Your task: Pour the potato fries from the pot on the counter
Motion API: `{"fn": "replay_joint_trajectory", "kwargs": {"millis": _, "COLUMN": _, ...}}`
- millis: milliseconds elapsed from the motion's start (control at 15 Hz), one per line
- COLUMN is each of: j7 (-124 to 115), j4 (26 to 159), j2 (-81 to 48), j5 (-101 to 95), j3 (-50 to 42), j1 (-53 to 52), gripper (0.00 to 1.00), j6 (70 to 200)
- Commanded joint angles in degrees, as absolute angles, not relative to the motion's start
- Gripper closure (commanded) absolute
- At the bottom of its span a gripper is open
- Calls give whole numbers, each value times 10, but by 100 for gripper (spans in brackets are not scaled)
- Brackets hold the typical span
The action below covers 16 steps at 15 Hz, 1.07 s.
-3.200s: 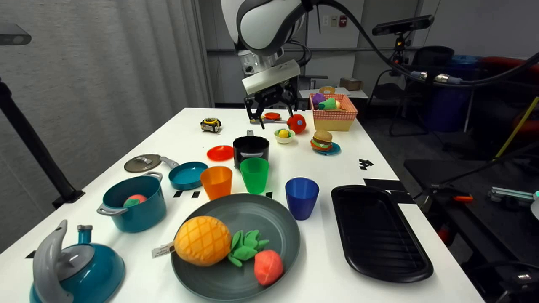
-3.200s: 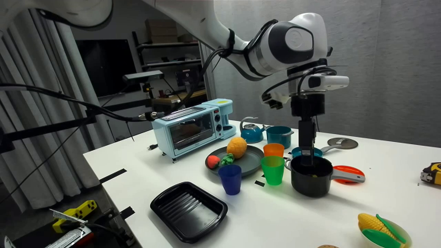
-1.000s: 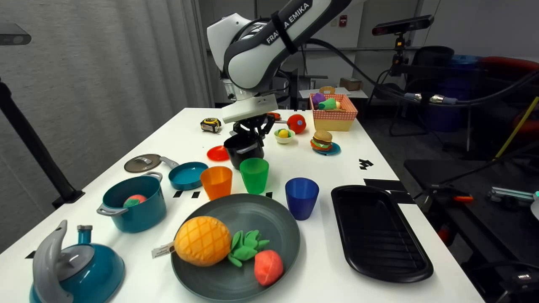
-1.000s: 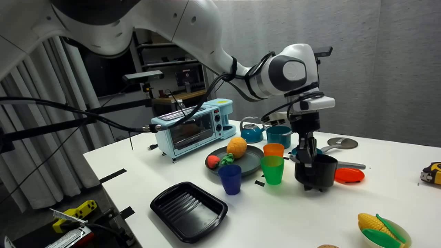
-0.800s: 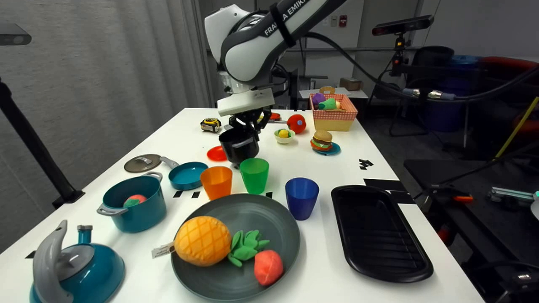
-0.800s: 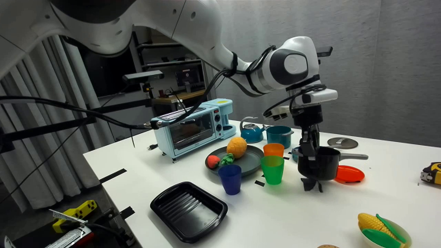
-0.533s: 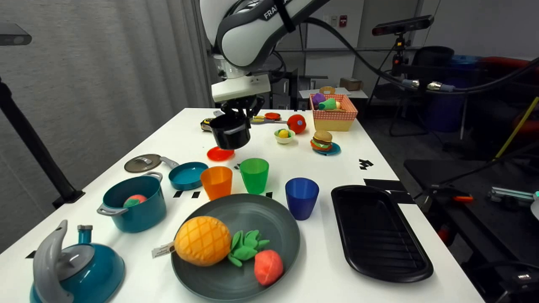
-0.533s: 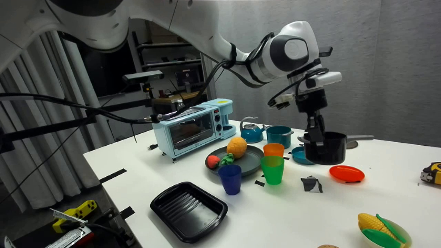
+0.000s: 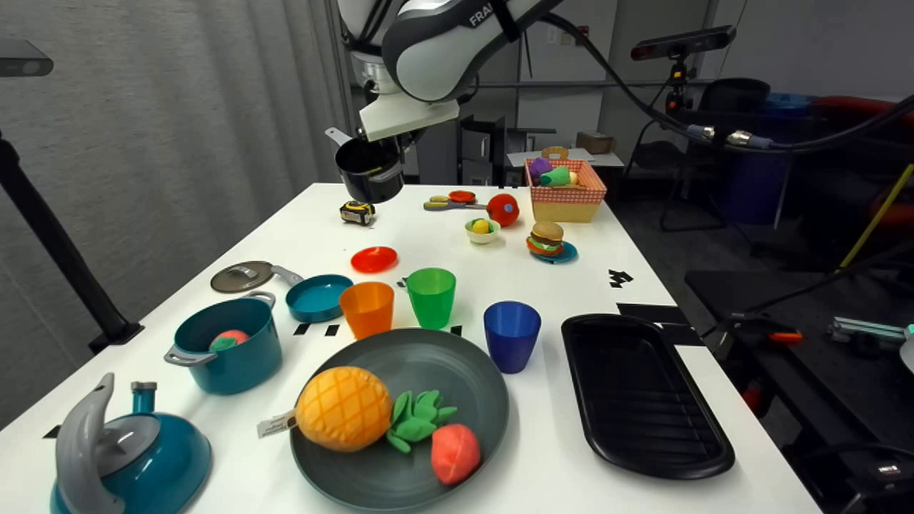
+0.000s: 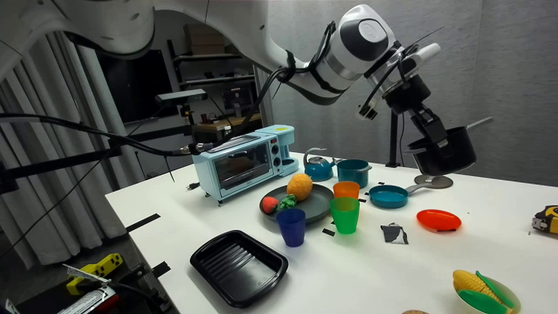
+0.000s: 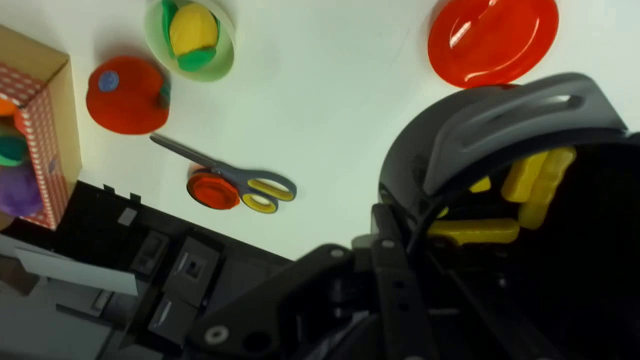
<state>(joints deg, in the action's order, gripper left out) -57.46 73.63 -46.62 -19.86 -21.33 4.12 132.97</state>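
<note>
I'm seeing the claw (image 10: 440, 141) clamping onto the side wall of the small black pot (image 10: 457, 155) and holding it up in the air, apart from the white counter (image 10: 348, 279). The pot is tilting, its long grey handle (image 10: 479, 124) pointing up higher and its short grey grip (image 11: 525, 120) sitting lower. The yellow fries (image 11: 475, 231) are lying inside the pot: in the wrist view I'm making out a few near the wall, while the rest of the inside is looking too dark to read. A red plate (image 11: 495, 40) is lying on the counter, showing just past the pot's rim in that same view. In an exterior view a teal pan (image 10: 389, 197) is resting near that plate, while a green cup (image 10: 345, 216), an orange cup (image 10: 346, 189) and a blue cup (image 10: 292, 229) are standing upright beside a large grey plate (image 10: 321, 199). A toy pineapple (image 10: 300, 186) is sitting on the grey plate
</note>
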Motion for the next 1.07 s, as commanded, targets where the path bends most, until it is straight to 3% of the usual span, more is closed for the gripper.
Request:
{"fn": "replay_joint_trajectory", "kwargs": {"millis": 0, "j7": -563, "j4": 799, "j2": -438, "j5": -267, "j3": -247, "j1": 11, "gripper": 99, "j6": 1427}}
{"fn": "replay_joint_trajectory", "kwargs": {"millis": 467, "j7": -579, "j4": 848, "j2": -439, "j5": -378, "j3": -314, "j1": -25, "gripper": 99, "j6": 1614}}
{"fn": "replay_joint_trajectory", "kwargs": {"millis": 1000, "j7": -686, "j4": 841, "j2": -475, "j5": -488, "j3": -467, "j1": -100, "gripper": 99, "j6": 1749}}
